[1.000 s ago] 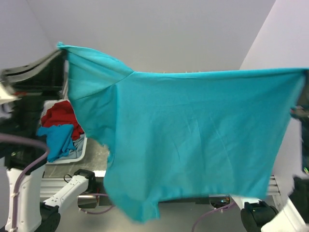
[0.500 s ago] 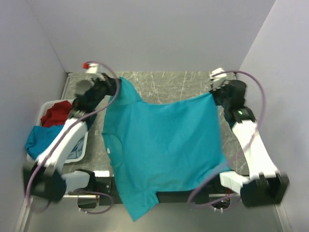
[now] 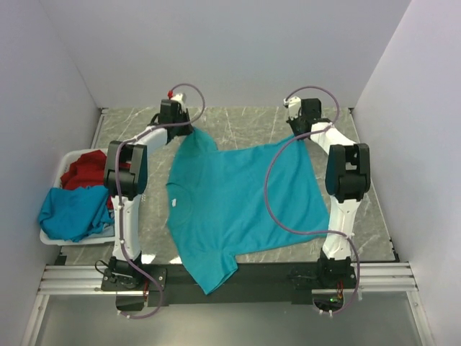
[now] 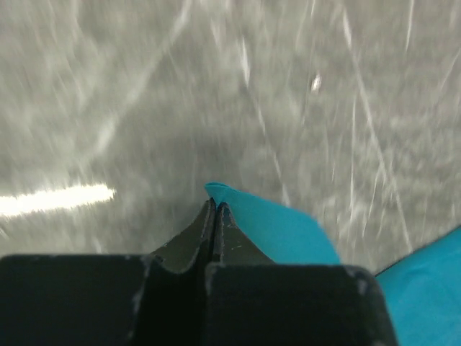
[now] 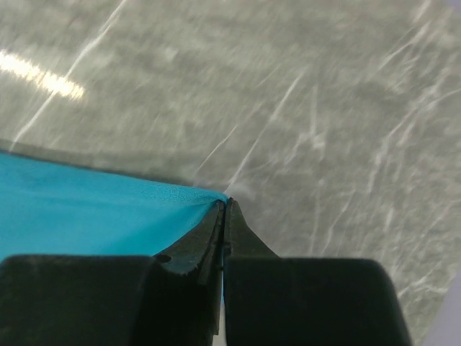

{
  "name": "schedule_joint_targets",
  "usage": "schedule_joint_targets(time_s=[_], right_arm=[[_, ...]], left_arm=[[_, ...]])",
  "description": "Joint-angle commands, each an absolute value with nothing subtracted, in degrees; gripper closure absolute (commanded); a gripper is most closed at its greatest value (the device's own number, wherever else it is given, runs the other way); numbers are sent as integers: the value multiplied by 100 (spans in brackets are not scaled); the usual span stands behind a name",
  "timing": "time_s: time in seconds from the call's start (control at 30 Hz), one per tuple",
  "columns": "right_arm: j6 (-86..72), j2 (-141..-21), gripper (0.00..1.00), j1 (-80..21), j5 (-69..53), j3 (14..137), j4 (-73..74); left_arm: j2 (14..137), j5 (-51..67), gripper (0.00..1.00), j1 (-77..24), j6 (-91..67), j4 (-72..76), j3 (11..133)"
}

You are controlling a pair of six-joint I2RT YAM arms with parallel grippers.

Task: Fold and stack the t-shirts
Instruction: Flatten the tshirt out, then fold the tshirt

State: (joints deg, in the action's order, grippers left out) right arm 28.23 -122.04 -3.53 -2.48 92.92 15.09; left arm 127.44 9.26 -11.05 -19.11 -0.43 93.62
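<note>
Top external view: my left end effector [image 3: 186, 128] and right end effector [image 3: 306, 134] each pinch the far edge of the teal t-shirt [image 3: 245, 194]. It looks like light, limp cloth, so I'd grip corners.

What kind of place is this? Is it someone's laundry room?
Probably a robot lab's test booth, not a home. Plain walls box in a marble-look table, two robot arms are bolted to a metal rail at its near edge, and a teal t-shirt lies spread between them.
</note>
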Motion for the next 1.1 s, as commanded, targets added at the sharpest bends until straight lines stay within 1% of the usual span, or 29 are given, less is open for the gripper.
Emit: schedule_joint_targets(time_s=[0.0, 0.07, 0.17, 0.4, 0.67, 0.9, 1.07], right_arm=[[2769, -12286, 100, -396, 165, 10010, 1433], [2629, -12410, 100, -387, 324, 10212, 1363], [2549, -12349, 100, -360, 475, 10240, 1231], [2514, -11954, 100, -334, 97, 9801, 1178], [2417, -11066, 100, -211, -369, 8729, 906], [2312, -10749, 100, -105, -518, 8210, 756], [2320, -10600, 100, -35, -606, 8042, 799]], left_arm=[[12901, 677, 100, -1046, -1626, -500, 10431], [13034, 467, 100, -994, -1591, -536, 10608], [12885, 474, 100, -862, -1652, -326, 10451], [12253, 1449, 100, -773, -1652, 140, 9915], [11251, 1758, 100, -765, -1828, 703, 8676], [10311, 1881, 100, -773, -1942, 756, 7718], [9871, 1819, 100, -773, -1934, 659, 7137]])
